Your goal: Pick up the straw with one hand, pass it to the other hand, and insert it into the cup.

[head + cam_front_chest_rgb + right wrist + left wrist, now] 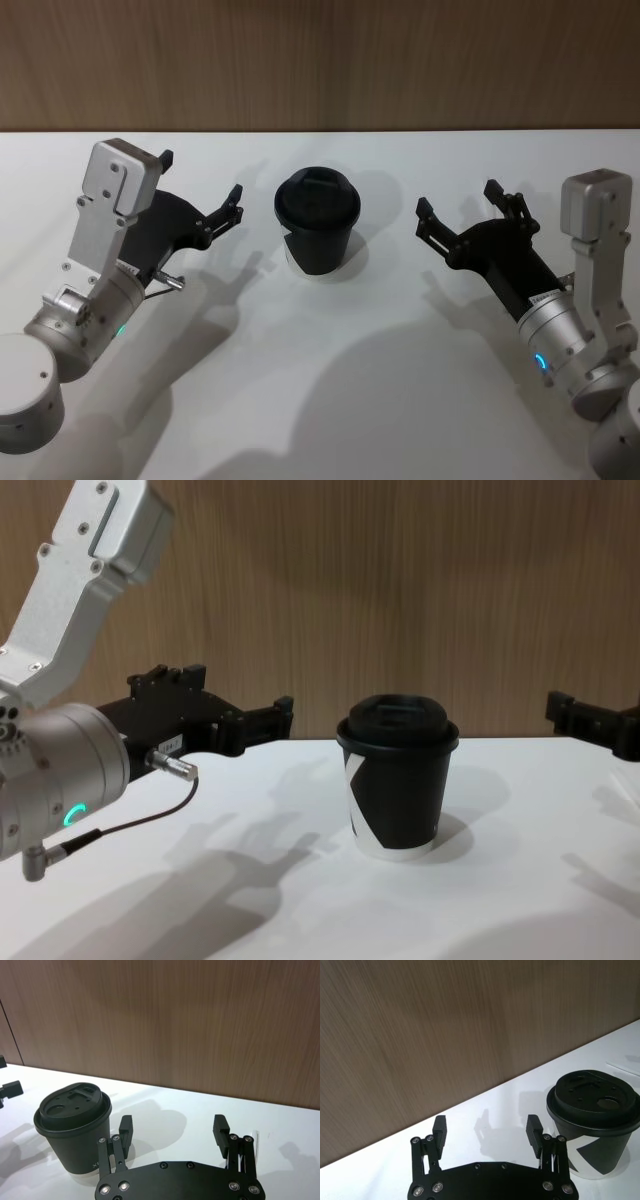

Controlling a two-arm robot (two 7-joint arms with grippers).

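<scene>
Left gripper: black, on a silver arm with a green ring; 2 fingers spread wide, nothing held; raised above the white table.
Cup: black, domed lid on, upright on the table; between the 2 grippers, near the left gripper's fingertips, a little farther from the right's.
Right gripper: black, on a silver arm; 2 fingers spread wide, nothing held; fingertips point toward the back wall.
Straw: thin white sliver just beside 1 finger of the right gripper, mostly hidden under it.
</scene>
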